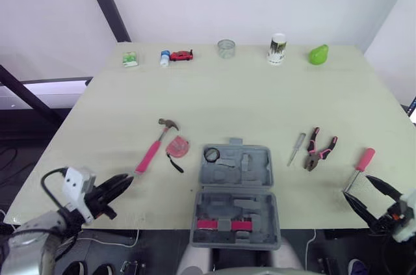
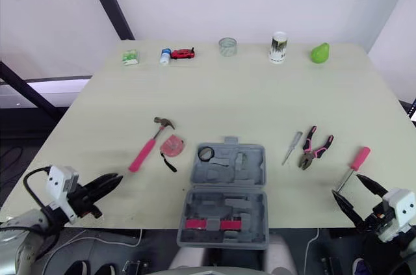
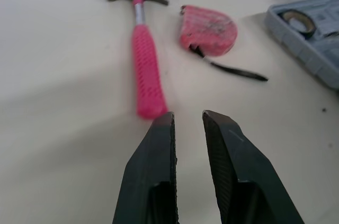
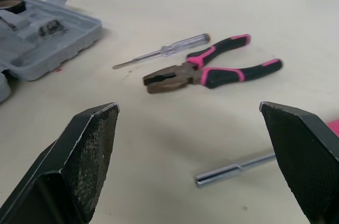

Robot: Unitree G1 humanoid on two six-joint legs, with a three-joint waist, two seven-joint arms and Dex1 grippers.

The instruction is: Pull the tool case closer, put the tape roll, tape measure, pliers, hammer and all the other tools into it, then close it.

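At the near left corner of the pale wooden table, the left gripper hovers with its two black fingers only narrowly parted and nothing between them, pointing towards the butt of the pink-handled claw hammer. Just right of the hammer lies the pink tape measure with its black strap trailing towards the near edge. In the middle, at the table's near edge, the grey plastic tool case lies open; the black tape roll sits in the far-left corner of its far half, and a pink strip shows in the near half. Right of the case lie a small clear-handled screwdriver and, just beside it, pink-and-black pliers. Further right, a pink-handled screwdriver points its metal shaft into the gap of the right gripper, whose fingers are spread wide and hold nothing.
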